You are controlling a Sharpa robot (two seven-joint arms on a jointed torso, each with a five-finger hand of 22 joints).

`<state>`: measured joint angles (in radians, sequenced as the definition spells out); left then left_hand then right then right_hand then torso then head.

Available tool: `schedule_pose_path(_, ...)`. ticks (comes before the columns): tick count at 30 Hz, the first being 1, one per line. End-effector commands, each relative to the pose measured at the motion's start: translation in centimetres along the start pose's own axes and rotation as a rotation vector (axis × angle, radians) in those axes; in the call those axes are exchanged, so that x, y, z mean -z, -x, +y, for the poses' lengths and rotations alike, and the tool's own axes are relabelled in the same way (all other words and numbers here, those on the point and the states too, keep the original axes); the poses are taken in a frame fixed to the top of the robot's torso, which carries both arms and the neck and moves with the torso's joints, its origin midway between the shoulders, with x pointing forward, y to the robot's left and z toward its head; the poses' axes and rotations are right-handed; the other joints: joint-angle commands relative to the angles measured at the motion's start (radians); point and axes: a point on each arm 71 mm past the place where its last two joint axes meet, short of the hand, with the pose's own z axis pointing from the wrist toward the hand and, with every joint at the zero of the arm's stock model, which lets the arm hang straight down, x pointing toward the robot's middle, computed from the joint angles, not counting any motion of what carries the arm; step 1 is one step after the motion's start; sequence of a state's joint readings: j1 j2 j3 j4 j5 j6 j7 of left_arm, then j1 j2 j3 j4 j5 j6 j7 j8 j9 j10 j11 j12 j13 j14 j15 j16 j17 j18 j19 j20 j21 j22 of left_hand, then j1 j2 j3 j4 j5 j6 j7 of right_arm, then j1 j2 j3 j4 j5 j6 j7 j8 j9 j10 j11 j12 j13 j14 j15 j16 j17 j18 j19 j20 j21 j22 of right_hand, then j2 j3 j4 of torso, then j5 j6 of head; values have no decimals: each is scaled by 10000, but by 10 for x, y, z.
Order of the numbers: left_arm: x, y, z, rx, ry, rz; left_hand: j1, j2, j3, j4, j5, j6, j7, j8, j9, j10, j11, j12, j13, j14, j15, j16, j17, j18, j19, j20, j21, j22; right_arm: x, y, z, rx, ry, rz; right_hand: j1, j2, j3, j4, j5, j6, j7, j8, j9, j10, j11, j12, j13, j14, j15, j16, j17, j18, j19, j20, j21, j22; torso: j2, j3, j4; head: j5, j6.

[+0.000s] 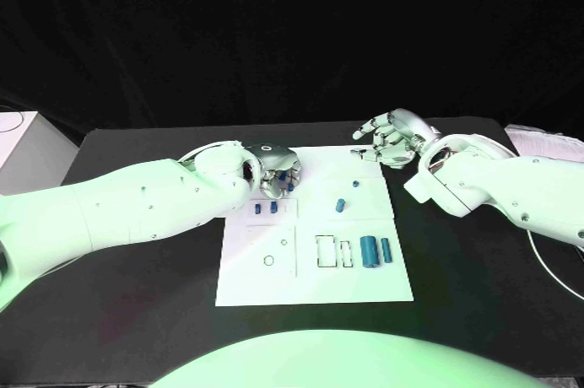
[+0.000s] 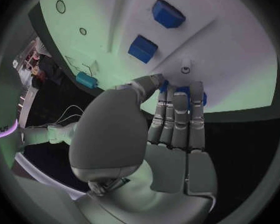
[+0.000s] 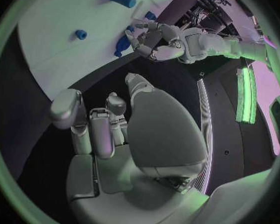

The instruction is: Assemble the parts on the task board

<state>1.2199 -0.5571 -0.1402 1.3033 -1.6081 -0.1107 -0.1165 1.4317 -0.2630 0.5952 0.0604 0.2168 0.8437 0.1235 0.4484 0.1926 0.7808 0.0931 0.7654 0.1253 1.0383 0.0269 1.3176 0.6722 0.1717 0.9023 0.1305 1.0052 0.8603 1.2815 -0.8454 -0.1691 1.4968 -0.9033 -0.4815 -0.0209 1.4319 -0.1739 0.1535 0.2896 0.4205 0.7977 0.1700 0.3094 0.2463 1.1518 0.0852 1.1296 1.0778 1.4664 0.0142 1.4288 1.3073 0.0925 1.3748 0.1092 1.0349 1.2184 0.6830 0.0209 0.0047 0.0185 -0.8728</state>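
at the far left corner of the task board (image 1: 314,287), the left hand (image 1: 274,170) pinches a blue part (image 2: 185,95) in its fingertips.
two blue blocks (image 1: 267,207) lie on the board just nearer the robot than that hand, and the grip looks shallow, so the part could slip or tilt and knock them as it moves. the right hand (image 1: 392,137) hangs off the board's far right corner, fingers loosely apart and holding nothing; a short blue peg (image 1: 341,206) and two blue cylinders (image 1: 376,251) sit further along the board.
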Motion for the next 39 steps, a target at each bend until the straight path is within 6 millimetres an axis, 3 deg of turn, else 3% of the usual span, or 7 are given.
schedule_pose_path(1, 0, -1, -3, 48, -129, 125, -23, 95, 137, -6, -56, 284, -27, -34, 40, 405, -69, -108, -86, 209, -55, 177, 141, 125, 46, -21, 125, 81, 0, -1, 1, 4, 133, 126, -41, -92, 74, -9, 56, 22, 6, 33, -14, -58, -17, -57, -5, 225, -89, -60, 201, 155, -29, -31, -33, 4, -3, -3, 6, 1, 2)
schedule_pose_path(15, 0, 0, -4, 376, -303, 5, -400, 103, 264, 5, -111, 684, 24, -359, 216, 1328, -117, -1212, -570, 390, -68, 415, 28, 118, 5, -54, 234, 209, 0, -2, 1, 8, 100, 172, -55, -93, 85, -6, 62, 25, 5, 40, -14, -29, -18, -35, 12, 227, -90, -61, 202, 151, -19, -32, -20, 13, 4, 3, 7, 6, 2)
schedule_pose_path(19, 0, 1, -3, 427, -299, -91, -434, 206, 284, 37, -107, 919, 52, -365, 324, 1750, -149, -1555, -592, 598, -82, 524, 188, 84, 205, -48, 346, 356, 0, -2, 1, 10, 93, 187, -55, -93, 85, -6, 62, 25, 5, 40, -14, -29, -18, -35, 12, 227, -90, -61, 202, 151, -19, -32, -20, 13, 2, 3, -6, 5, 2)
schedule_pose_path(22, 0, 1, -2, 435, -270, -78, -255, 387, 384, -92, -110, 1248, 79, -306, 484, 2337, -215, -1922, -588, 1016, -146, 698, 599, 29, 527, -108, 595, 619, 0, -2, 1, 12, 89, 190, -55, -93, 85, -6, 62, 25, 5, 40, -14, -29, -18, -35, 12, 227, -90, -61, 202, 151, -19, -32, -20, 13, 3, 3, -3, 0, 2)
schedule_pose_path(28, 0, 1, -1, 436, -258, -84, -4, 475, 589, -461, -101, 1390, 150, -481, 626, 2906, -187, -2691, -577, 1213, -153, 747, 721, -19, 711, -153, 917, 923, 0, -2, 1, 13, 91, 190, -63, -93, 99, -8, 67, 31, 2, 48, -14, 7, -21, -5, 36, 233, -92, -54, 215, 151, -14, -33, -23, 12, -1, 6, -2, -5, 2)
schedule_pose_path(39, 4, 5, 0, 589, -517, -721, -117, 426, 755, -663, -75, 1528, 175, -704, 731, 3339, -163, -3394, -547, 1335, -141, 791, 760, -45, 757, -147, 1188, 1171, 0, -2, 2, 14, 109, 180, -63, -93, 99, -8, 67, 31, 2, 48, -14, 7, -21, -5, 36, 233, -92, -54, 215, 151, -14, -33, -23, 12, -1, -2, -2, -12, 2)
